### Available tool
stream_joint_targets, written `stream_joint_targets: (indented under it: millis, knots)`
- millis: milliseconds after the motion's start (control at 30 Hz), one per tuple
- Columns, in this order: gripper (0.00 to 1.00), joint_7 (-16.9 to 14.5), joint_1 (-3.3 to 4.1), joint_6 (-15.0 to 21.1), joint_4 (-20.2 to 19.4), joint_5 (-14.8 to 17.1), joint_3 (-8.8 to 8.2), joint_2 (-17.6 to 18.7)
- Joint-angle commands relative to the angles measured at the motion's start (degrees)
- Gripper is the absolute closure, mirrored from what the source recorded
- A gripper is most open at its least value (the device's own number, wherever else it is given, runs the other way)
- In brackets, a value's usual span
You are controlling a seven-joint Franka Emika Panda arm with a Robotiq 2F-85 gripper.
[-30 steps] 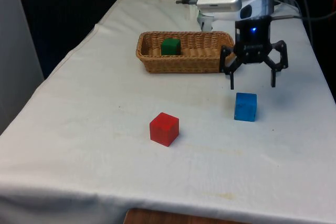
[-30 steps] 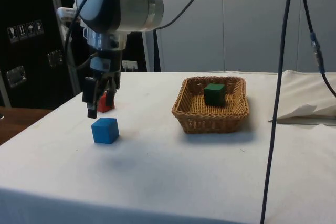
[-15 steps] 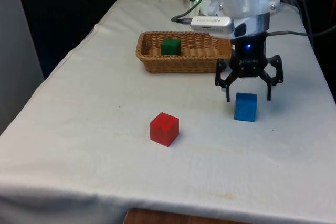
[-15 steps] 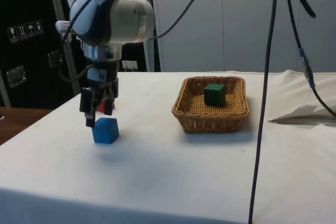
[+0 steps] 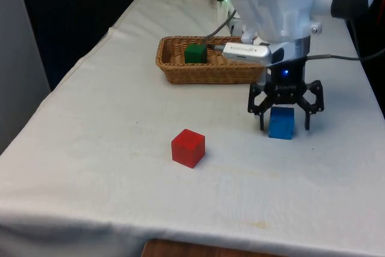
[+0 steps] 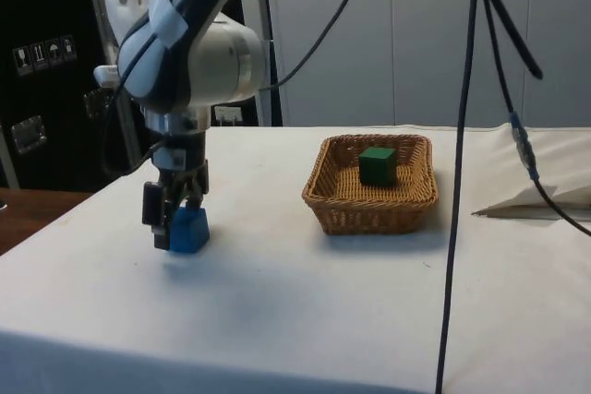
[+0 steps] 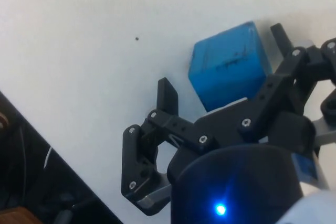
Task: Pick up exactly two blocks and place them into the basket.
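Observation:
A blue block rests on the white cloth towards the front view's right. My gripper is low over it and open, one finger on each side of the block. In the wrist view one fingertip stands clear of the block, while the other is close by its far corner. A red block lies on the cloth nearer the front edge. A green block sits inside the wicker basket.
The basket stands behind the blue block, close to the arm. A black cable hangs down in the side view. Folded white cloth lies past the basket. The table's front edge runs below the red block.
My gripper has come down from above the blue block until its open fingers straddle it. The blocks and the basket have not moved.

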Motion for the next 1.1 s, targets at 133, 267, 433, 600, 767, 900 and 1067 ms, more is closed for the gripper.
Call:
stream_joint_targets:
  millis: [133, 267, 433, 600, 767, 900, 1067]
  knots:
    - [0.03, 0.2, -0.23, -1.0, 0.7, 0.0, 0.11, 0.7]
    - [0.32, 0.2, -0.23, -1.0, 0.7, 0.0, 0.11, 0.9]
    - [1.0, 0.3, -0.11, -0.9, 0.7, 0.0, 0.06, 1.0]
    - [1.0, 0.3, -0.06, -0.9, 0.7, 0.0, 0.06, 1.0]
    - [1.0, 0.4, 0.34, -1.2, 0.1, -0.5, -0.57, 0.1]
    - [1.0, 0.5, 0.97, -1.4, -0.9, -0.9, -1.2, -1.4]
    - [1.0, 0.0, 0.92, -0.9, -2.5, -1.0, -0.69, -3.3]
